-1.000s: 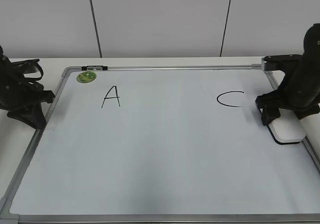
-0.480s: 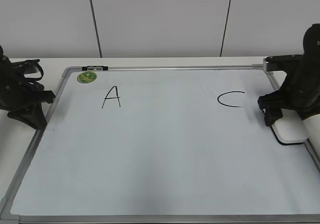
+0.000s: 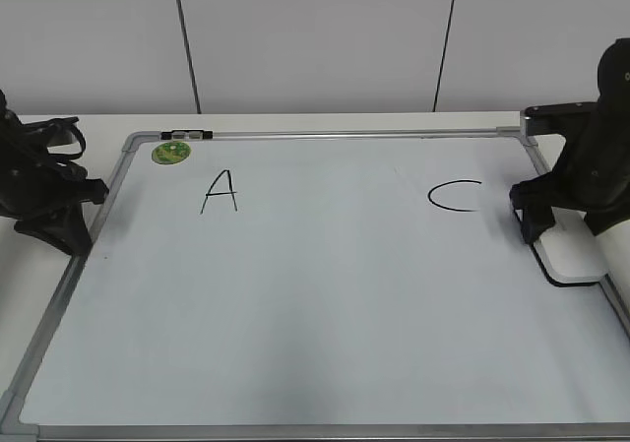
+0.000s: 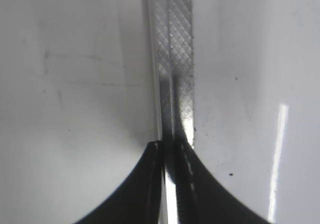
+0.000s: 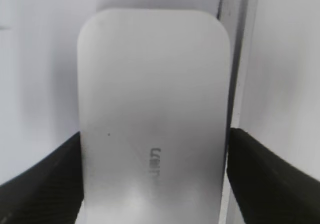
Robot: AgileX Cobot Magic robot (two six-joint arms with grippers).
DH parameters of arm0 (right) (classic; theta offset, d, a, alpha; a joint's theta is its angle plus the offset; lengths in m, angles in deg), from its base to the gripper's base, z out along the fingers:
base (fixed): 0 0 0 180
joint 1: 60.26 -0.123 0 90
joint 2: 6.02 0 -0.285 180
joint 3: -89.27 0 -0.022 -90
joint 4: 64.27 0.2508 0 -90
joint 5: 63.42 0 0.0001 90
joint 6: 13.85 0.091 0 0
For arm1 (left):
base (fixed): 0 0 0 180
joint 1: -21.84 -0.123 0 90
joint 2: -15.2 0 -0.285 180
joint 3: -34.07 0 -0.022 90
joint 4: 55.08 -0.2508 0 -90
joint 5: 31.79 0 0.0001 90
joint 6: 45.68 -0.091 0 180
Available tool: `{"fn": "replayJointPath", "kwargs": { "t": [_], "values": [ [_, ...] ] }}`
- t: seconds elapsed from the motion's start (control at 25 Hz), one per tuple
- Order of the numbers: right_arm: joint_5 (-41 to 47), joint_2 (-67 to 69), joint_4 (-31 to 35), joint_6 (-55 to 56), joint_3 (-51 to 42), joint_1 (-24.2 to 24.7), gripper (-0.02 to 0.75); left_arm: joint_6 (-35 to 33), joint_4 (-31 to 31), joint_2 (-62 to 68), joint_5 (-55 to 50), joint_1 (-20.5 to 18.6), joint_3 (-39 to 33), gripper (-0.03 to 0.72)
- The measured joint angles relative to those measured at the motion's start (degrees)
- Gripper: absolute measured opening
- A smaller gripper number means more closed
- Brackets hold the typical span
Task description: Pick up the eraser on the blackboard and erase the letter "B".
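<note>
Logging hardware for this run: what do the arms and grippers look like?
Both arms are black. The left gripper has smooth dark fingers tapering to thin tips, with loose black cables bunched on its arm. The right gripper has black fingers with fine ribbed texture. No markings visible.

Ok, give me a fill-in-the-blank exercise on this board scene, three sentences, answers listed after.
1. The right gripper has one finger on each side of the ____.
2. The letters still legible on the blackboard are "A" and ____.
3. The round green magnet sits near the board's top ____ corner in the exterior view.

Missing words: eraser; "C"; left
</note>
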Motion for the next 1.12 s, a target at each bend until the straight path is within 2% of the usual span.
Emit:
{"fn": "replayJointPath", "kwargs": {
  "t": [0.32,0.44,0.52,0.64,0.72,1.0,1.12],
  "values": [
    [9.4,0.0,0.0,0.0,11.0,0.0,0.649,-0.4,0.0,0.0,-0.5,0.0,0.0,0.069],
    [12.4,0.0,0.2,-0.4,15.1,0.0,0.642,-0.4,0.0,0.0,-1.2,0.0,0.0,0.16],
    [13.4,0.0,1.4,-1.3,16.9,0.0,0.633,-0.5,-0.2,0.2,-2.1,0.0,0.6,0.265],
    [14.2,0.0,4.1,-3.6,18.7,0.0,0.611,-0.6,-0.2,0.7,-5.7,0.0,4.4,0.406],
    [15.1,0.0,5.1,-4.5,19.7,0.0,0.602,-0.6,-0.2,0.7,-9.2,0.0,8.9,0.457],
    [18.8,-4.3,5.6,-5.8,22.2,0.0,0.594,1.3,-1.2,-0.7,-17.2,0.0,22.6,0.488],
    [19.8,-7.8,5.6,-6.1,22.4,0.0,0.594,2.5,-1.5,-4.9,-17.6,0.0,25.5,0.489]
  ]
}}
